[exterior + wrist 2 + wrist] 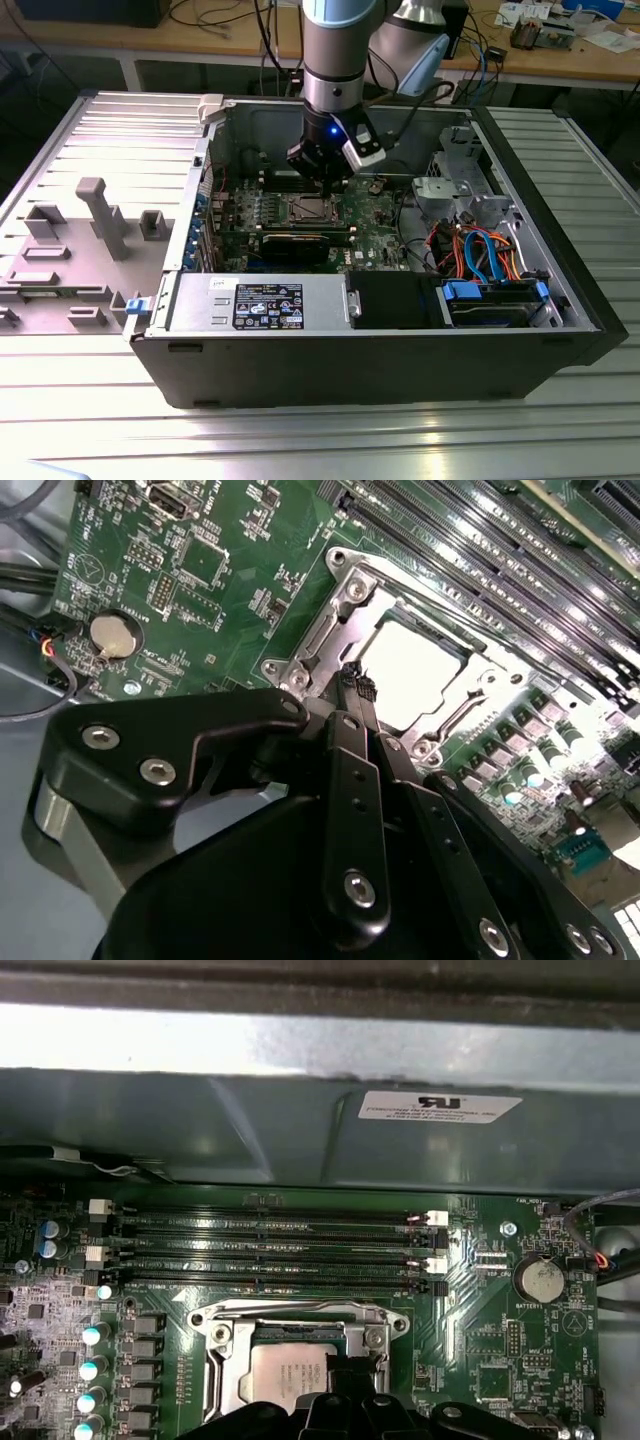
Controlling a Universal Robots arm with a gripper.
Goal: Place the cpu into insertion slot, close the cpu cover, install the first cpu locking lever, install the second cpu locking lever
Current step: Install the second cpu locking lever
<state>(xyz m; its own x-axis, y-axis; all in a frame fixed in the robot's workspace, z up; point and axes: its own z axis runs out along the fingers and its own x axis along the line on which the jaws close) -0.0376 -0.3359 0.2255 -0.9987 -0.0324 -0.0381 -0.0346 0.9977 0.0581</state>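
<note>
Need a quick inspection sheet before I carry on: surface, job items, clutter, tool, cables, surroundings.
Surface: ribbed metal table carrying the open computer case.
Job's things: cpu lies seated in the insertion slot; cpu cover is down around it, the chip showing through its window. Whether the locking levers are latched, cannot tell.
Clutter: grey fixture blocks on the exterior view's left of the case.
Grippers: tool right above the cover's edge, fingertips together, nothing seen held.
Cables: orange and blue cables by the drive bay; thin wires near the coin battery.
Surroundings: wooden workbench behind, strewn with cords.
</note>
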